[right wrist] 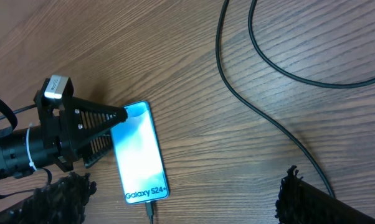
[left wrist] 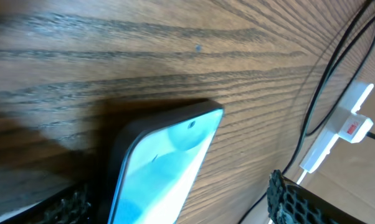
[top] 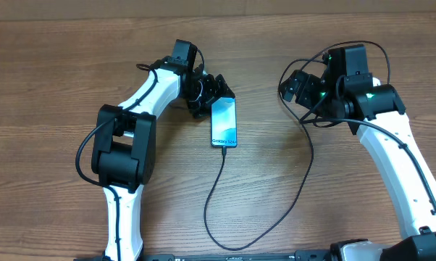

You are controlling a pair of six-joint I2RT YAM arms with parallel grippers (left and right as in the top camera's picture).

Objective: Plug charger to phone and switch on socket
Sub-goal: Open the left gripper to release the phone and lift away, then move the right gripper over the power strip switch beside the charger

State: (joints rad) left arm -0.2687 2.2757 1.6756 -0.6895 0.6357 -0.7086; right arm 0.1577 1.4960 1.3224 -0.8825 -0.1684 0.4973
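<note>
Fingers spread wide, the left gripper (top: 214, 94) straddles the top end of the lit phone (top: 224, 123), which lies flat at centre frame. The charger (top: 216, 196) meets the phone's bottom edge and loops down, then up right, its far end lost behind the right gripper (top: 296, 87), whose fingers stand apart on nothing. The socket (left wrist: 337, 134) shows only partly at the right edge of the left wrist view.
</note>
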